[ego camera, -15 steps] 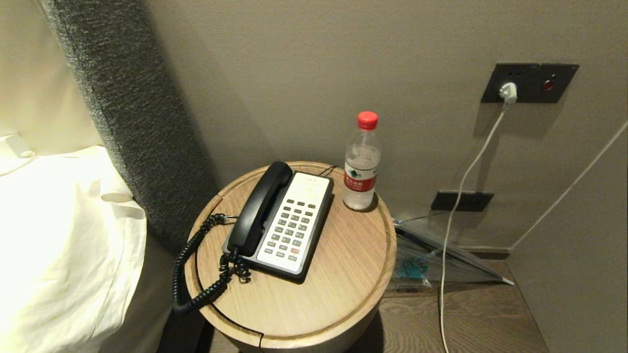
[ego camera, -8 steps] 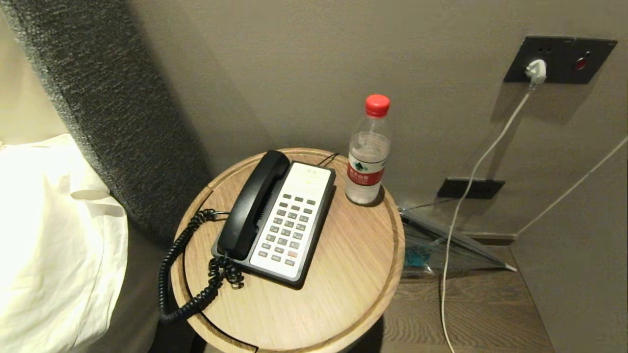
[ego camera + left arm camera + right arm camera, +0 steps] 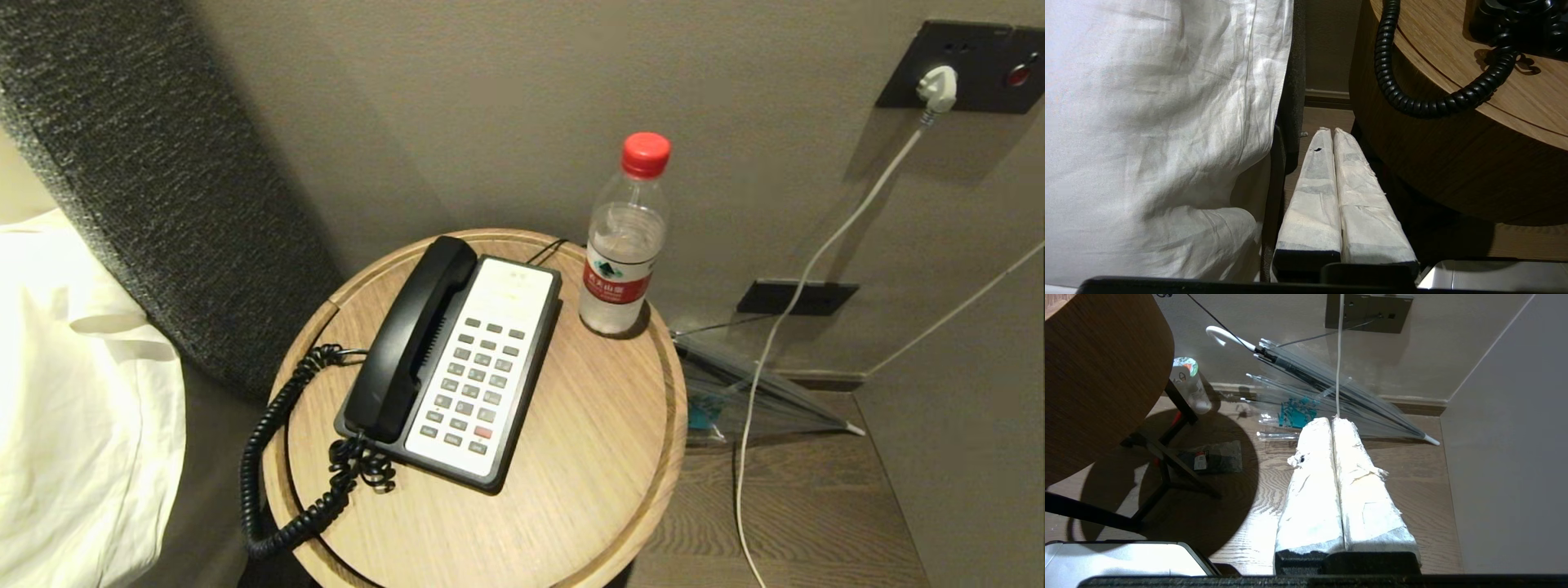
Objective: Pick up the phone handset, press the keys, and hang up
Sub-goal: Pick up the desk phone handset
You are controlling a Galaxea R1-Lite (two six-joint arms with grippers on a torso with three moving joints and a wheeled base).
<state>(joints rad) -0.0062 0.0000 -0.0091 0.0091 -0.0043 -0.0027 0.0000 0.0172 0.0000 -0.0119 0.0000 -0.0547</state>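
Glossy black curved plastic phone handset (image 3: 412,339) cradled on left side of black-and-white keypad phone base (image 3: 478,367), atop round wooden side table (image 3: 588,457); long axis runs near-to-far, leaning right. Coiled cord (image 3: 1392,77) drapes over table's left edge. Left gripper (image 3: 1331,134) low beside that edge, likely nearer; fingers pressed together, empty. Right gripper (image 3: 1331,422) likewise closed, low over floor.

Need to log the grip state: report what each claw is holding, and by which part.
Nothing is held. The left claw is shut on nothing, low beside the round wooden table; the right claw is shut over the floor. The phone handset rests on its phone base.
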